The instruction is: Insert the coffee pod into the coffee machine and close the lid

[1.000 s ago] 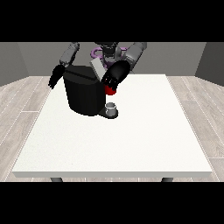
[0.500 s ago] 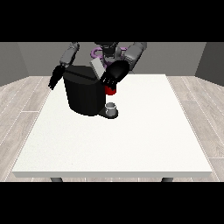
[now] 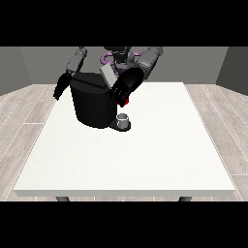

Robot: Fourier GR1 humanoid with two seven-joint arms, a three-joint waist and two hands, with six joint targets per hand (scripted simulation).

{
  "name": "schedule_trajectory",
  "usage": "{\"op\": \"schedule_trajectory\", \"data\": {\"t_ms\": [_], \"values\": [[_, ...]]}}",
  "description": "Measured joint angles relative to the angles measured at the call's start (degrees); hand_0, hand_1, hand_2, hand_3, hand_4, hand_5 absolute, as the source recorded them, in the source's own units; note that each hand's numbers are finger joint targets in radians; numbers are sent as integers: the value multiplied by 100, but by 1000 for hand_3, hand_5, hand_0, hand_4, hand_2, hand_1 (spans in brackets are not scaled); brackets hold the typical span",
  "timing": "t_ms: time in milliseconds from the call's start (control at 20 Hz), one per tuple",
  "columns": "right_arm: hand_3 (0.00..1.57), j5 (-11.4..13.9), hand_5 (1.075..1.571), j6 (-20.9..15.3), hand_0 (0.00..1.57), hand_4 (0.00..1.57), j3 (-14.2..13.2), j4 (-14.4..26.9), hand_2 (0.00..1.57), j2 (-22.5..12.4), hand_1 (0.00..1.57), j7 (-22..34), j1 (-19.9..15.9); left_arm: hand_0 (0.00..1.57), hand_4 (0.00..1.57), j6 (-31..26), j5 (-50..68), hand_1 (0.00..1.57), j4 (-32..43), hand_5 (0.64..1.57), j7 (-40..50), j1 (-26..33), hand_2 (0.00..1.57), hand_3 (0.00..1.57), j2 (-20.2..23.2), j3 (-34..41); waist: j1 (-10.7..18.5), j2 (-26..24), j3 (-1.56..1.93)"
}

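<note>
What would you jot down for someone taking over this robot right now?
Hand at the view's right: at the machine's upper right side, just above a red thing at the machine; whether it holds anything cannot be seen.
Hand at the view's left: hanging beside the machine's left edge, holding nothing.
A grey thing sits at the machine's base, on the table; unclear if it is the pod.
Done: nothing that can be confirmed.
Left: insert the pod, close the lid.
</note>
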Motion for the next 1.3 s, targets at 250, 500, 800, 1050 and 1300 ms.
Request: {"op": "schedule_trajectory", "data": {"t_ms": [250,500,800,1050,1300], "values": [[0,42,1571,-60,0,171,22,6,0,42,0,-18,63,0,0,75,-32,0,11,1571,-59,9,362,253,-18,17,51,-54,3],[0,-87,1571,32,0,0,-104,152,0,-14,0,-10,291,0,0,98,-46,0,29,1571,46,279,0,60,-236,-13,239,-408,-8],[0,-282,1571,43,0,0,-397,640,0,-53,0,-219,753,0,0,-66,73,0,-119,1571,190,915,177,0,-801,-111,842,-1164,-20],[0,-335,1571,18,0,0,-503,893,0,-39,0,-395,1143,0,369,-114,795,0,-265,1571,58,1392,0,0,-1417,349,1300,-1711,-28],[0,-395,1571,-7,0,0,-636,1000,0,-70,0,-517,1653,0,69,-231,1993,0,-238,1571,-201,2201,0,0,-2156,1231,1814,-2386,-39]]}}
